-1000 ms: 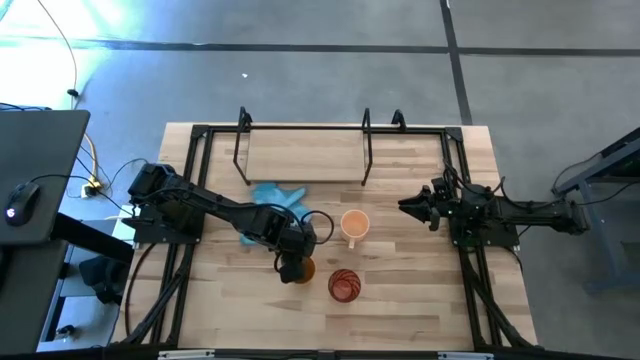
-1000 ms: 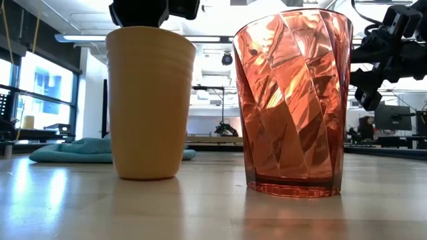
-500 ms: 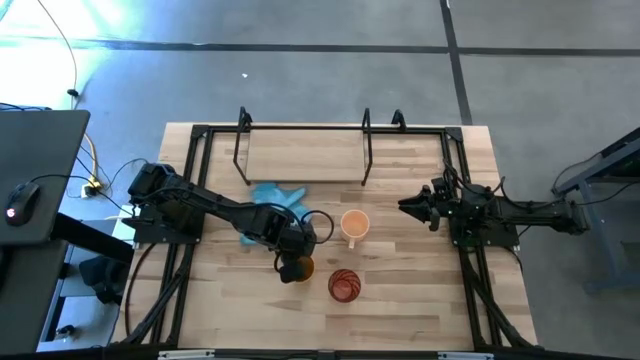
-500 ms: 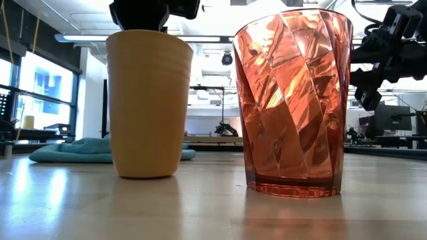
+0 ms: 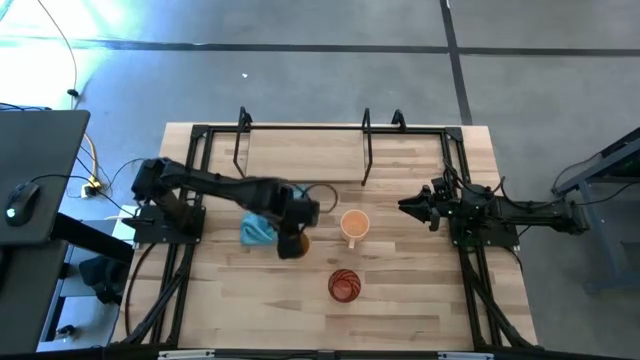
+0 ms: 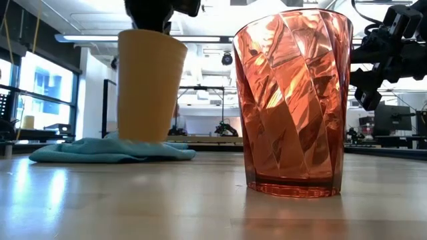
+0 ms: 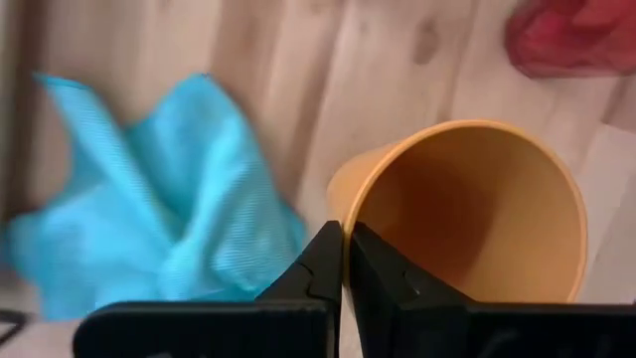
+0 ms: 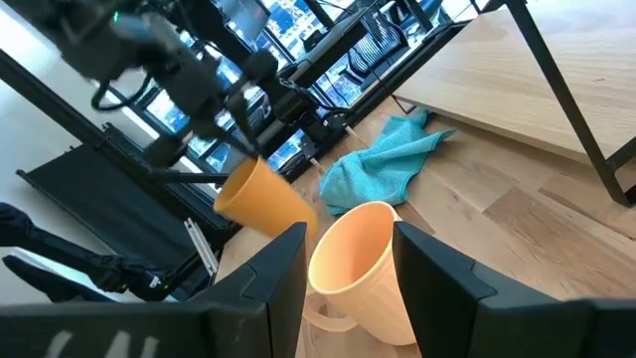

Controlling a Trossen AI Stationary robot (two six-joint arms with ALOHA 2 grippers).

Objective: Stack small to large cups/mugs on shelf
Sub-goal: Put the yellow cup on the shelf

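Gripping yellow cup [image 6: 151,85] above wooden table [image 6: 200,207], left gripper [image 7: 344,261]; office behind.

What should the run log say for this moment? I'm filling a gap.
left gripper: shut on yellow cup, lifted beside blue cloth | right gripper: open, waiting | shelf: no cups
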